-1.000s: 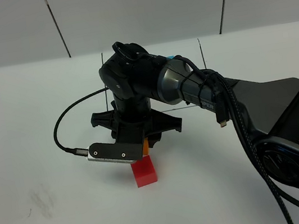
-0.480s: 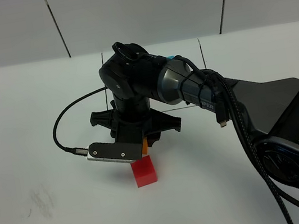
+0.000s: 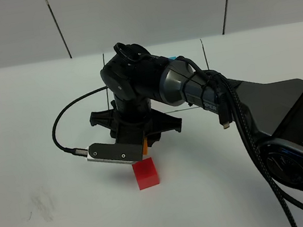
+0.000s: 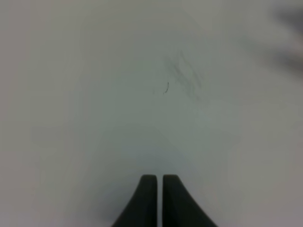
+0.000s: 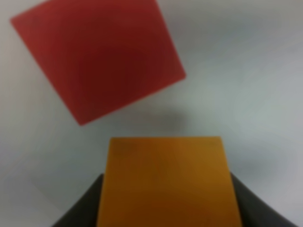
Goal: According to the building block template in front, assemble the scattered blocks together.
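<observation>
The right arm is reaching across from the right of the exterior view into the middle of the frame, and the right claw [image 3: 145,145] is pointing down at the white surface [image 3: 233,48]. Its 2 dark fingers [image 5: 90,205] are pressing on opposite sides of the orange cube [image 5: 165,175], so the claw is closed on that cube only as far as the cube's width allows. In the exterior view just a sliver of orange is showing under the wrist, just above the red cube [image 3: 146,175].

The red cube is lying flat on the surface in the lower middle of the frame, near the held cube but not touching it; the right wrist view is showing a strip of bare surface between the 2, with the red one turned at an angle to the orange one.

Thin black drawn lines [image 3: 106,83] are running across the surface in the upper middle of the frame, and the arm is covering most of the area between them. A small patch of light blue [image 3: 173,58] is peeking over the arm there; whether it belongs to the template cannot be told.

The left claw [image 4: 159,179] is not appearing in the exterior view. Its own camera is showing the 2 fingertips brought almost together, gripping nothing, over bare surface bearing a faint grey scuff [image 4: 184,80].
</observation>
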Action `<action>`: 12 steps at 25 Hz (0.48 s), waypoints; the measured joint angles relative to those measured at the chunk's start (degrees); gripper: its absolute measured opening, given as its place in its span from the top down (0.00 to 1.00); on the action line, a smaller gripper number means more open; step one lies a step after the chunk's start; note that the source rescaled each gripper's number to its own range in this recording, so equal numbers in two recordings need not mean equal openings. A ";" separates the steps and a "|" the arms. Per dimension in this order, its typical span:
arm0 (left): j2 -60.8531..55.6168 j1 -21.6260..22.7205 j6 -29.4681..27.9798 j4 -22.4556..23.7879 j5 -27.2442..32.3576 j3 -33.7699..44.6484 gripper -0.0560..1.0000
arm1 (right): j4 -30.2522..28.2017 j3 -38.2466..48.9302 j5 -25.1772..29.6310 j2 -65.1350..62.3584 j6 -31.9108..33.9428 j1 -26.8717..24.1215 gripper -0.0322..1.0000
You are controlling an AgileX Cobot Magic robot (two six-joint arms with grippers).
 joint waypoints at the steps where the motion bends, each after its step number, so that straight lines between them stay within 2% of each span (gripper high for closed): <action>1: 0.00 0.00 0.00 0.05 0.00 0.00 0.95 | 0.00 0.00 -0.56 0.00 0.00 -0.06 0.40; 12: 0.00 0.00 0.00 0.05 0.00 0.00 0.95 | 0.00 0.00 0.98 1.10 0.00 -0.26 0.40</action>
